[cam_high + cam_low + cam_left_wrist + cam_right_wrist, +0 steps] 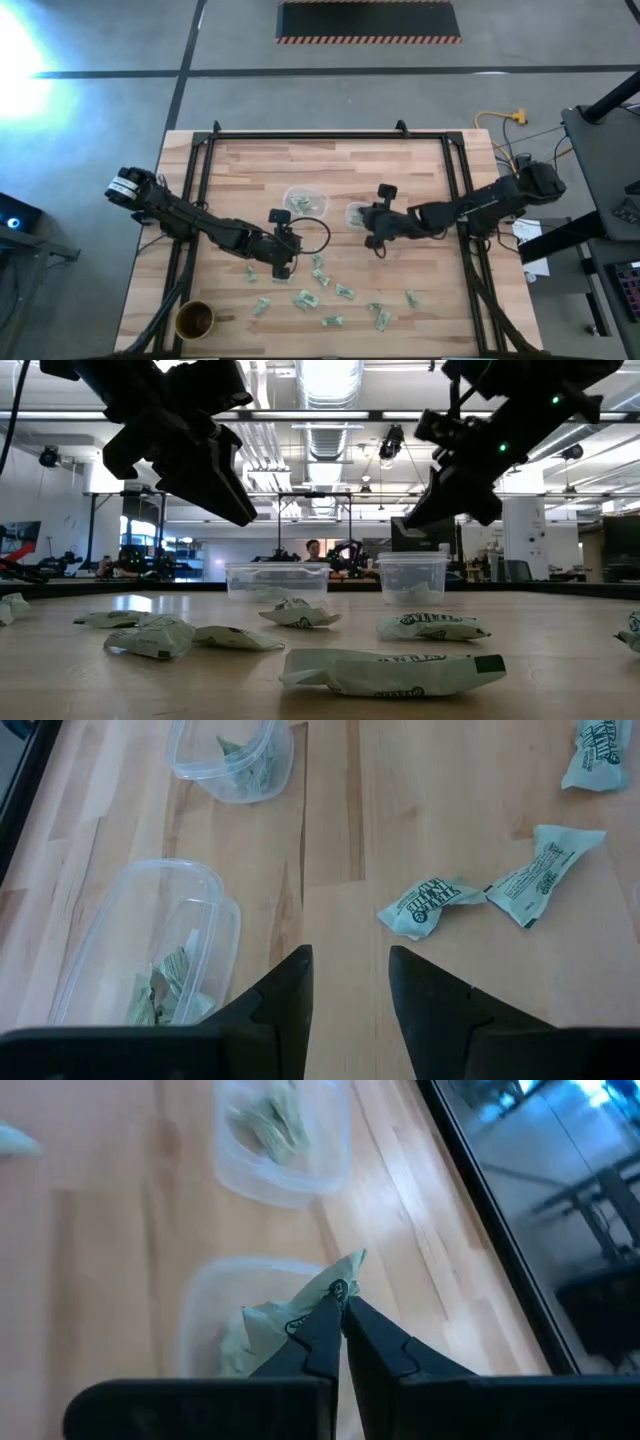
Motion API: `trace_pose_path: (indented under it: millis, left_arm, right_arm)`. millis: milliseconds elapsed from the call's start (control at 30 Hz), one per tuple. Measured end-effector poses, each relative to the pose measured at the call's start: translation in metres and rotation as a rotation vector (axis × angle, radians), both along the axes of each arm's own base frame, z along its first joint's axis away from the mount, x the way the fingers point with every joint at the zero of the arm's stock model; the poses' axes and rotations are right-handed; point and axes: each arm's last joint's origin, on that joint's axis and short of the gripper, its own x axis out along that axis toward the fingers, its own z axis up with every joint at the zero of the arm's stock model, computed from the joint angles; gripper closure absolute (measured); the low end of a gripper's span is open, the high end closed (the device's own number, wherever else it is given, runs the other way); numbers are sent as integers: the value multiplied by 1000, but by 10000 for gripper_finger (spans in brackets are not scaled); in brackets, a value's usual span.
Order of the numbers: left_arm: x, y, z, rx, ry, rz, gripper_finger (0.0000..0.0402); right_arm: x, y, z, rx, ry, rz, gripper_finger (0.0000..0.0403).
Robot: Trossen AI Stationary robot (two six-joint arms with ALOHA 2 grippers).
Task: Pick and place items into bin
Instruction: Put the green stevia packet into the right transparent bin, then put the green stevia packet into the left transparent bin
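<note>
While the right gripper (340, 1312) holds its fingers clamped on an item (335, 1285) above the bin (205, 1295), early release could apparently miss the rim. The left gripper (348, 982), fingers apart, hovers over the tabletop (450, 800).

Two clear tubs (277, 580) (412, 577) stand side by side far across the table (560, 660), with crinkled green-and-white packets (392, 672) scattered nearer. The left tool (205, 470) and right tool (455, 485) hang dark above them.

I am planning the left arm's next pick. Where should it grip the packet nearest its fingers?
Probably across the packet's puffy middle, coming straight down, fingers spanning its narrow width. It lies flat on the table, apart from the bins; its crimped ends look thin. The left gripper is open.
</note>
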Motion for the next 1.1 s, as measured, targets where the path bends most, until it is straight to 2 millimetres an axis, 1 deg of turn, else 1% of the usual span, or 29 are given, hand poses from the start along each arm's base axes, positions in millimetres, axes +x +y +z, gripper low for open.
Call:
trace_pose_path:
  millis: [100, 267, 367, 467, 700, 833, 967, 1100]
  left_arm:
    - [0, 0, 0, 0, 0, 0, 284]
    - [0, 0, 0, 0, 0, 0, 284]
    - [0, 0, 0, 0, 0, 0, 284]
    - [0, 0, 0, 0, 0, 0, 284]
    - [0, 0, 0, 1, 0, 0, 284]
    - [0, 0, 0, 1, 0, 0, 284]
    - [0, 0, 0, 0, 0, -1, 284]
    - [-1, -4, 0, -29, 10, -33, 284]
  right_arm:
    - [-2, -7, -4, 4, 11, -25, 394]
    - [-4, -8, -7, 19, 10, -39, 393]
    - [-4, -8, -7, 19, 10, -39, 384]
    - [-5, -8, -9, 18, 14, -39, 364]
    - [-6, -8, -10, 8, 19, -43, 302]
    - [-6, -8, -10, -3, 30, -33, 278]
    - [-6, -6, -6, -22, 39, -8, 271]
    - [-13, 1, 6, -23, 55, 20, 277]
